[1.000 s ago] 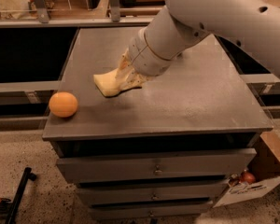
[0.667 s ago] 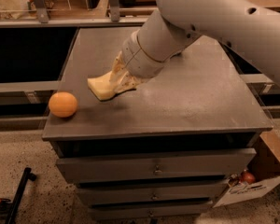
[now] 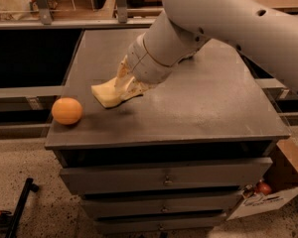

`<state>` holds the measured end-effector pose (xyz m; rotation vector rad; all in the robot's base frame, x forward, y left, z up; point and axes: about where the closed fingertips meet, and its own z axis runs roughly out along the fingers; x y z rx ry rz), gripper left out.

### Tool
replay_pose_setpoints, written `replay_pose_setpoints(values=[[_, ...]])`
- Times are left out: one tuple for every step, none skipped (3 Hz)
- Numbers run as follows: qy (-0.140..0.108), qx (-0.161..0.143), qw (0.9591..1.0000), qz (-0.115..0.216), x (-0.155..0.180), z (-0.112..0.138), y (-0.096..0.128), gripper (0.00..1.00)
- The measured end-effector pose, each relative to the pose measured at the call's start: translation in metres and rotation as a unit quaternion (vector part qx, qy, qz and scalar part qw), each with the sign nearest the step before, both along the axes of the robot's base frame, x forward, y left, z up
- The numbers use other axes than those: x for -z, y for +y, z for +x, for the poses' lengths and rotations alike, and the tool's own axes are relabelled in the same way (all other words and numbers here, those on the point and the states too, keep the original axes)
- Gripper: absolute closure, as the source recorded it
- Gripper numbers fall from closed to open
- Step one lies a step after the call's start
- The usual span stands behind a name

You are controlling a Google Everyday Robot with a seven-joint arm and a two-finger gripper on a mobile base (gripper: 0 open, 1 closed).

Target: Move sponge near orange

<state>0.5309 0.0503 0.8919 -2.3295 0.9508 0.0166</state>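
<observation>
The orange (image 3: 67,111) sits near the front left corner of the grey cabinet top (image 3: 203,108). The pale yellow sponge (image 3: 107,92) is at my gripper (image 3: 125,87), just above or touching the top, a short way to the right of the orange. The white arm reaches in from the upper right and hides the back part of the sponge. The gripper is opening to let go of the sponge.
The cabinet has drawers (image 3: 164,177) below its front edge. A cardboard box (image 3: 268,197) stands on the floor at the lower right. A black bar (image 3: 17,209) lies on the floor at the lower left. Shelving runs behind the cabinet.
The gripper has moved left and toward the front with the sponge, bringing it closer to the orange. The orange has not moved.
</observation>
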Motion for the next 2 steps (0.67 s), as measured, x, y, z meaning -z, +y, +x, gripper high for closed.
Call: replay_pose_setpoints(values=[[-0.001,-0.001,1.0000,-0.001,-0.0006,-0.0010,0.0010,0.13],[-0.001,-0.002,1.0000,-0.001,-0.0014,-0.0022,0.0020,0.00]])
